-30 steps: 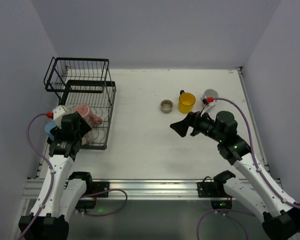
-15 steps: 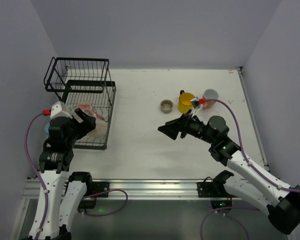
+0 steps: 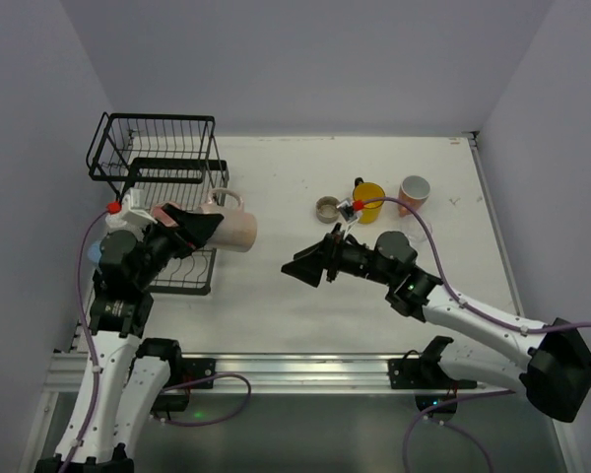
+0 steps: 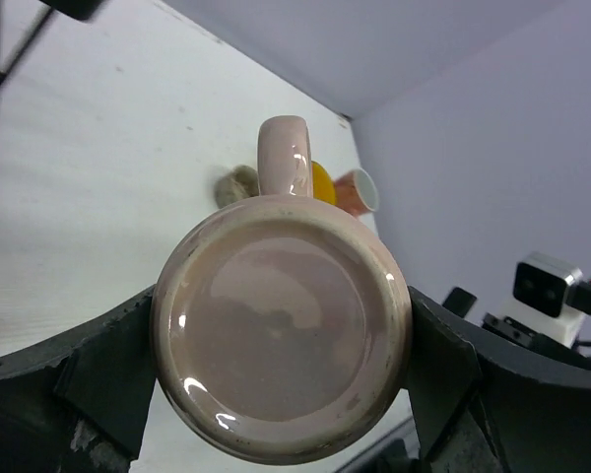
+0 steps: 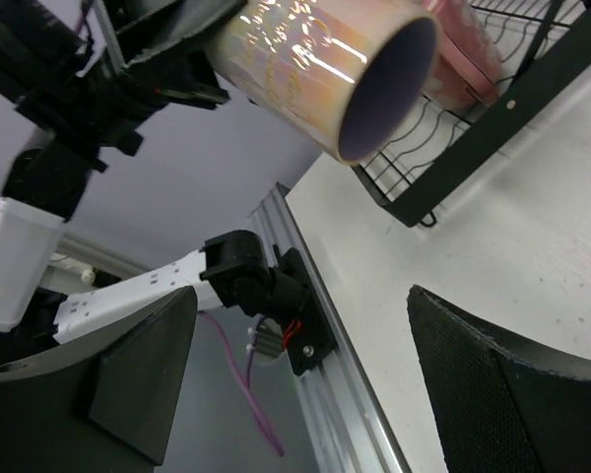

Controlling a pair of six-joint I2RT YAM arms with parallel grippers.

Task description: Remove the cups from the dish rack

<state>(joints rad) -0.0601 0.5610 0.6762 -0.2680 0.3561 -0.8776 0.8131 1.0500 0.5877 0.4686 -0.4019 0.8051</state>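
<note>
My left gripper [image 3: 207, 229] is shut on a beige mug [image 3: 234, 229] and holds it on its side in the air, just right of the black wire dish rack [image 3: 163, 163]. In the left wrist view the mug's base [image 4: 281, 335] fills the gap between the fingers, with the handle up. My right gripper [image 3: 301, 268] is open and empty, pointing left at the mug's mouth [image 5: 384, 89] with a gap between. A pink cup [image 5: 465, 59] lies in the rack's lower tray [image 5: 492, 113].
A yellow cup [image 3: 367, 202], a salmon-orange cup [image 3: 414, 192] and a small low grey cup [image 3: 327, 208] stand on the white table at the back right. A light blue cup [image 3: 95, 252] shows in the left side of the rack, mostly behind the left arm.
The left gripper has lifted the beige mug out of the rack and carried it right. The right arm has reached left toward it, its gripper still open.
</note>
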